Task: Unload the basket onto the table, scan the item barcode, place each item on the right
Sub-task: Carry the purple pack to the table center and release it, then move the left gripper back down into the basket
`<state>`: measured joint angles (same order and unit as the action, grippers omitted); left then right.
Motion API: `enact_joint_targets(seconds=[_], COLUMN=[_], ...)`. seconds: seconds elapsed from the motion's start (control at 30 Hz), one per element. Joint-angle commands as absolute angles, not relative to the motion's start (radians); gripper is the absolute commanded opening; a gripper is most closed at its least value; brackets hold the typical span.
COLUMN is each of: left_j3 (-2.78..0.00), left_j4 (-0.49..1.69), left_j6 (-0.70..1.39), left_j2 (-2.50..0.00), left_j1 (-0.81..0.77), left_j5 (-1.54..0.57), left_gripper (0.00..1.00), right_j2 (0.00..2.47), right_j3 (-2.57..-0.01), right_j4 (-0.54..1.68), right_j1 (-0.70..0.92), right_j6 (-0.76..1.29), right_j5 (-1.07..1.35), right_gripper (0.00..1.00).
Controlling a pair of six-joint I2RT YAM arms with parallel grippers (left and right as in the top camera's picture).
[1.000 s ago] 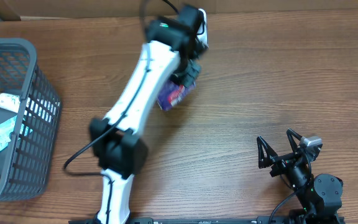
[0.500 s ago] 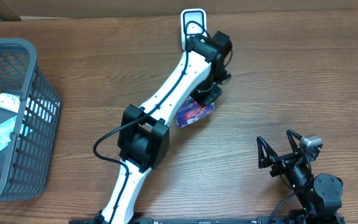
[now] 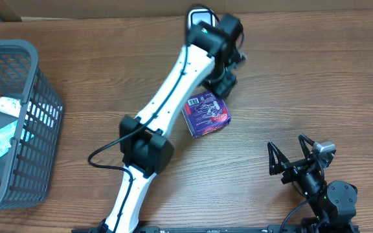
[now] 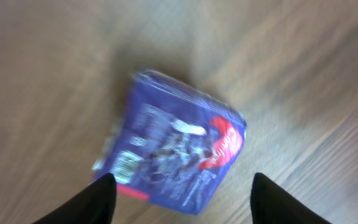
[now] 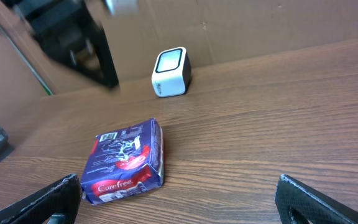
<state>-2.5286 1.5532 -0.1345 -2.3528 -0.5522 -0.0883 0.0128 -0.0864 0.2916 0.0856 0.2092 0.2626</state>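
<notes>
Purple Carefree packet (image 3: 206, 114) lies flat on table (image 3: 316, 77), near white scanner (image 3: 199, 16). Left pincer (image 4: 182, 183) hovers above, partly open, empty. Right pincer (image 5: 178, 186) wide open, empty. Likely light, soft, slick film: pinch across narrow sides.

Overhead light: falling bright and even, throwing a soft shadow just beside the purple packet (image 3: 206, 114).
Left wrist sharpness: smearing the purple packet heavily with motion blur.
Right wrist sharpness: rendering the purple packet crisply, blurring the left arm (image 5: 73, 37) behind it.
</notes>
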Motion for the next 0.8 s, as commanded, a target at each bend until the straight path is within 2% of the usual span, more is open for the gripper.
enact_joint_targets(seconds=[0.0, 0.1, 0.13, 0.33, 0.57, 0.77], left_j3=[-2.717, -2.803, -2.845, -2.855, -2.786, -2.608], left_j4=[1.579, 1.594, 1.612, 1.690, 1.690, 1.690], left_j6=[0.029, 0.123, 0.192, 0.300, 0.308, 0.370], left_j2=[-2.286, -2.236, -2.188, -2.057, -1.911, -1.835], left_j1=[-0.456, -0.379, -0.305, -0.102, 0.187, 0.422], left_j5=[-0.096, -0.096, -0.073, 0.086, -0.082, -0.007], left_gripper=[0.56, 0.54, 0.52, 0.47, 0.47, 0.49], right_j2=[0.003, 0.003, 0.003, 0.003, 0.003, 0.003], right_j3=[-0.098, -0.098, -0.098, -0.098, -0.098, -0.098], right_j4=[0.317, 0.317, 0.317, 0.317, 0.317, 0.317], right_j1=[0.091, 0.091, 0.091, 0.091, 0.091, 0.091], right_j6=[0.208, 0.208, 0.208, 0.208, 0.208, 0.208], right_j5=[0.263, 0.263, 0.263, 0.263, 0.263, 0.263], right_gripper=[1.00, 1.00, 1.00, 1.00, 1.00, 1.00])
